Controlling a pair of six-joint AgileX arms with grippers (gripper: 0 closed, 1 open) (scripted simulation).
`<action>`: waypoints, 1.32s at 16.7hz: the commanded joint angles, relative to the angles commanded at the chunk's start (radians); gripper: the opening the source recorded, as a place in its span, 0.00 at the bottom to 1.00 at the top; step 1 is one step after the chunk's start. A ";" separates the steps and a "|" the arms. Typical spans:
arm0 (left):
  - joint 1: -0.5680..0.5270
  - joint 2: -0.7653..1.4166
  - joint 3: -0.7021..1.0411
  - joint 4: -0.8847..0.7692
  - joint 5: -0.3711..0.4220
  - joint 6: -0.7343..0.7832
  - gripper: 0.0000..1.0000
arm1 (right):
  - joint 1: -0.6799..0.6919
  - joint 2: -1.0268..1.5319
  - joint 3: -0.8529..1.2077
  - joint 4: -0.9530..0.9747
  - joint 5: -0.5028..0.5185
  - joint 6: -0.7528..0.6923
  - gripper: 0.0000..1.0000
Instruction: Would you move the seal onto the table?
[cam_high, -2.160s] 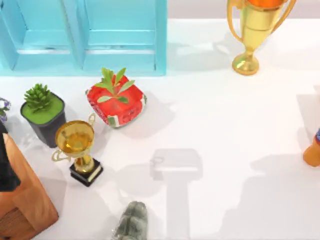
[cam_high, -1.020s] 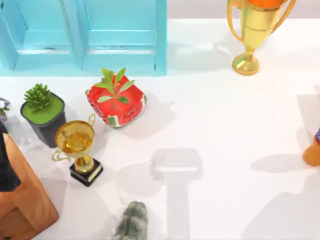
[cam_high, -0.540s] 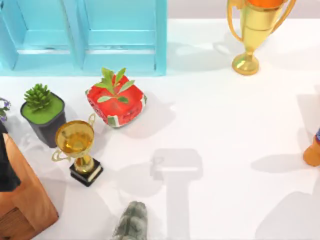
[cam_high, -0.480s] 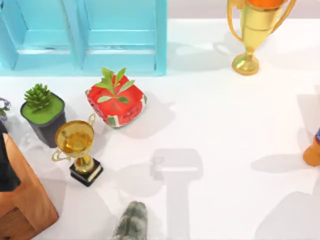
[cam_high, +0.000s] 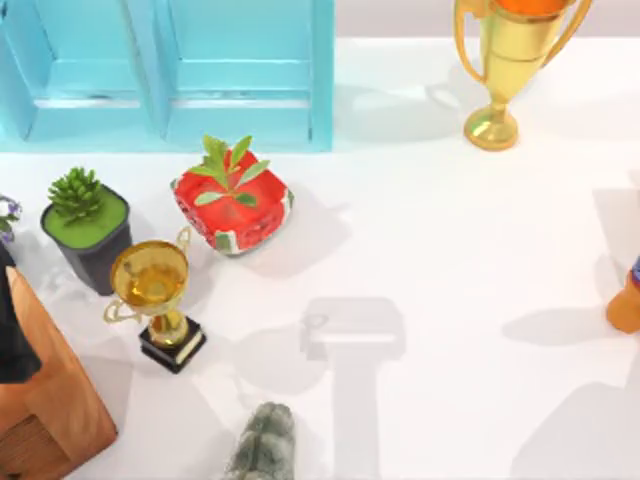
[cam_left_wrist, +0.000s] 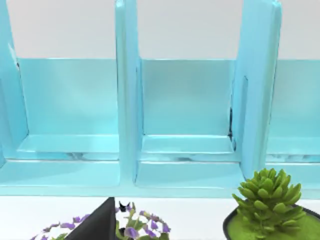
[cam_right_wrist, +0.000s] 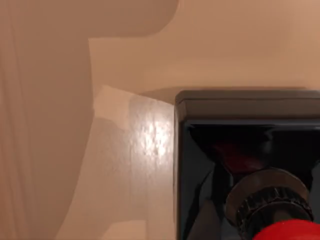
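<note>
1. One seal lies close under the right wrist camera, red knob nearest, black base against a plain flat surface; I cannot tell where on the table.
2. Two gold trophies: the large trophy at the far edge, the small trophy near the left edge.
3. One turquoise cabinet, far-left corner.
4. One wooden block, near-left corner.
5. Left pincer, right pincer: I cannot tell whether apart or together.

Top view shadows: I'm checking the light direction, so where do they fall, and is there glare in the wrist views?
Top view: the red pot and small trophy cast soft shadows toward the right on the table. Right wrist view: a bright glare patch beside the seal. Left wrist view: even light on the cabinet.
</note>
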 joint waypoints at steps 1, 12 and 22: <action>0.000 0.000 0.000 0.000 0.000 0.000 1.00 | 0.000 0.000 0.000 0.000 0.000 0.000 0.17; 0.000 0.000 0.000 0.000 0.000 0.000 1.00 | 0.000 -0.001 0.001 0.000 0.000 0.001 0.00; 0.000 0.000 0.000 0.000 0.000 0.000 1.00 | 0.297 -0.105 0.245 -0.365 -0.001 0.306 0.00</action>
